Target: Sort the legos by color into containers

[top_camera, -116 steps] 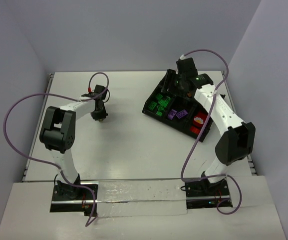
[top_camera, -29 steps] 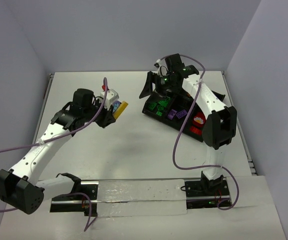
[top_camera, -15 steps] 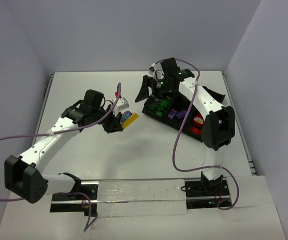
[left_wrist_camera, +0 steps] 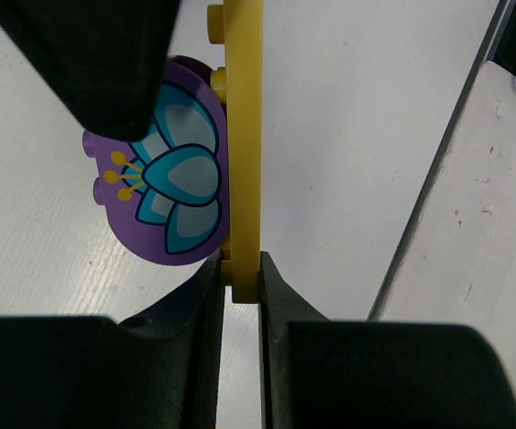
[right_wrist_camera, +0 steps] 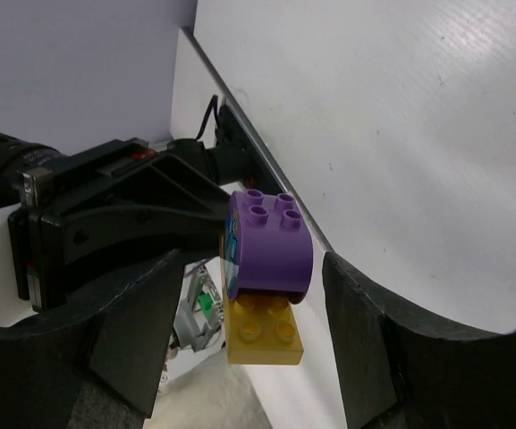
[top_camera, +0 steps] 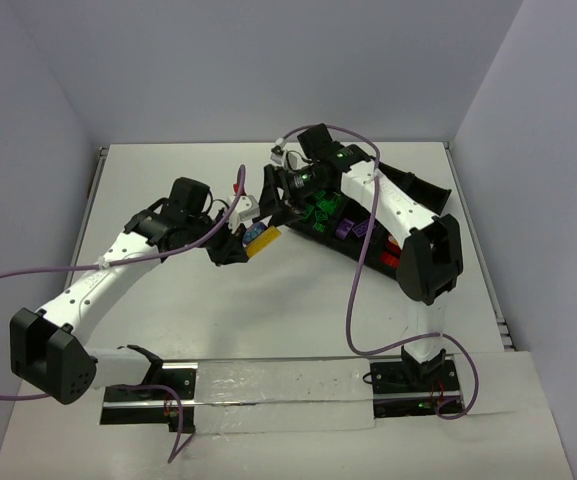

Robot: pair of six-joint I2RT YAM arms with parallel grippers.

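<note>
Splitting a two-colour cluster looks like the step in hand. The left gripper (left_wrist_camera: 240,290) is pinching the near end of a thin yellow plastic plate (left_wrist_camera: 242,134), its fingers pressed flat against both faces. A rounded purple plastic brick with a blue flower print (left_wrist_camera: 164,188) is stuck to the plate's 9 o'clock face in the left wrist view. From above, the cluster hangs over the white bench (top_camera: 268,300), a little toward 12 o'clock of its middle. The black plastic tray with divided compartments (top_camera: 426,188) lies near it at about 3 o'clock.

The right gripper (right_wrist_camera: 253,268) is spread wide and holds nothing. One finger stands at 9 o'clock and the other at 3 o'clock of the purple brick in its own view, and both are apart from it. Both colours of this cluster are therefore outside the tray. The tray already holds green bricks (top_camera: 318,215) and loose purple bricks (top_camera: 353,228) in separate bins.

The next move, as I judge it, calls for the right gripper to squeeze onto the purple brick's flanks alone, staying off the plate. A pull away from the plate's face should then free it while the left grip braces. If the fingers catch the plate's edge too, or pull at a slant, the plate may twist out of the left pinch. Once free, the purple brick belongs with the other purple ones.
</note>
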